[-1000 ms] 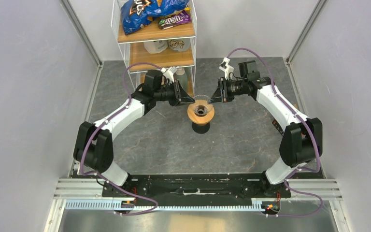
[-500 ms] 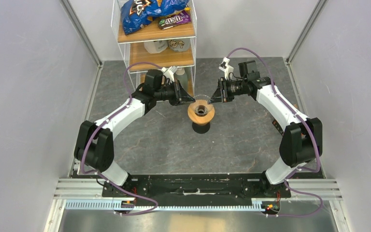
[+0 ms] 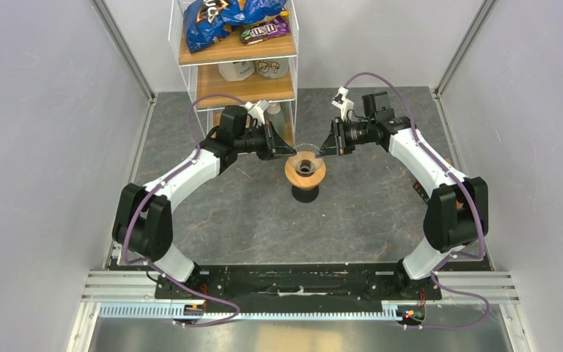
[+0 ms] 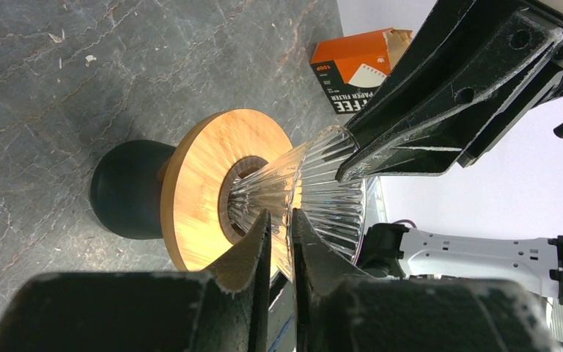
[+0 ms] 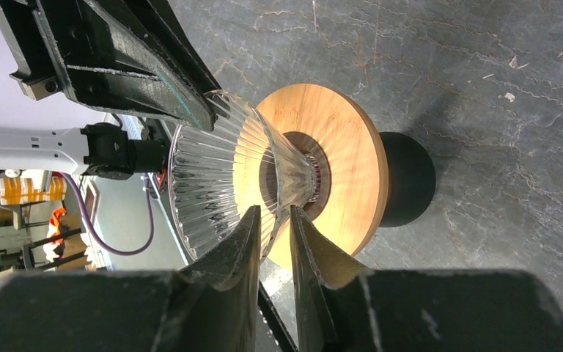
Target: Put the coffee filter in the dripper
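- Nothing has shifted over the last second: both my arms hold the same reach and the dripper (image 3: 305, 170) sits where it was.
- Nearest, my arms bend in from their bases on either side and meet over the middle of the grey worktop (image 3: 264, 227).
- My left gripper (image 4: 280, 220) is pressed almost together, pinching the thin ribbed wall of the glass cone (image 4: 322, 191) at its rim.
- My right gripper (image 5: 273, 214) is likewise nearly closed, nipping the rim on the opposite side, so the cone is held from both sides.
- Between the two, the dripper stands upright on the worktop, mouth up. Its wood collar (image 4: 198, 183) rings the narrow part of the cone and its black base (image 4: 121, 191) is underneath.
- Seen through the glass, the cone looks clear.
- To the right of the dripper, an orange-and-black box (image 4: 352, 62) stands on the worktop, well apart from it.
- Farthest back, the white wire rack (image 3: 238, 73) stands against the wall with snack bags (image 3: 223, 15) on its top shelf.
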`<control>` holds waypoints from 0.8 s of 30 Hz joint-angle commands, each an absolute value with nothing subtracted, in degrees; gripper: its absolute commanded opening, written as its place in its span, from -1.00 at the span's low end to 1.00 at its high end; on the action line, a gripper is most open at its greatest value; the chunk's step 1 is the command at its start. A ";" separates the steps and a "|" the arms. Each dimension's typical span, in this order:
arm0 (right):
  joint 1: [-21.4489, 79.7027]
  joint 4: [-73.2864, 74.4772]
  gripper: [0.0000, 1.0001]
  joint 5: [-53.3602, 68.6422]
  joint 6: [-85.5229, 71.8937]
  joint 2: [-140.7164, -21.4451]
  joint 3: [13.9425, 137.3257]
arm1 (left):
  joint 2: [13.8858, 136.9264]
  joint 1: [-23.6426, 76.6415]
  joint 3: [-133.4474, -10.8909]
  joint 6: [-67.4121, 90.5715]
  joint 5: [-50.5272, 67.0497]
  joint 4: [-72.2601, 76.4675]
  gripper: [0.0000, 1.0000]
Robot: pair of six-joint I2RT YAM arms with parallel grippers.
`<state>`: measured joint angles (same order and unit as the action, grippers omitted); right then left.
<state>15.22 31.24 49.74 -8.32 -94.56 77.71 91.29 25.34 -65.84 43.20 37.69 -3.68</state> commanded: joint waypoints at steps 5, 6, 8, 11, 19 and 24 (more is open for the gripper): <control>15.26 32.67 -0.50 44.26 -3.82 -96.81 74.73 | 90.69 28.19 -64.29 39.00 35.97 -7.56 -0.63; 15.25 32.69 -0.50 44.19 -3.72 -96.77 74.71 | 90.68 28.45 -64.05 38.87 35.57 -7.56 -0.63; 15.27 32.80 -0.51 43.97 -3.53 -96.85 74.75 | 91.04 28.65 -63.43 38.59 35.20 -7.64 -0.64; 15.29 33.05 -0.51 44.18 -3.65 -96.69 75.38 | 91.98 28.65 -63.01 38.11 34.66 -7.99 -0.64; 15.24 34.21 -0.50 44.82 -4.00 -96.50 77.08 | 93.84 28.66 -61.79 38.06 34.42 -7.74 -0.65; 15.27 34.34 -0.50 44.82 -3.88 -96.72 77.29 | 94.34 28.67 -60.84 37.41 34.26 -8.09 -0.66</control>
<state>14.90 31.79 49.71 -6.92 -94.56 77.38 90.61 26.72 -64.73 42.19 35.44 -1.56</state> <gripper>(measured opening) 0.254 0.185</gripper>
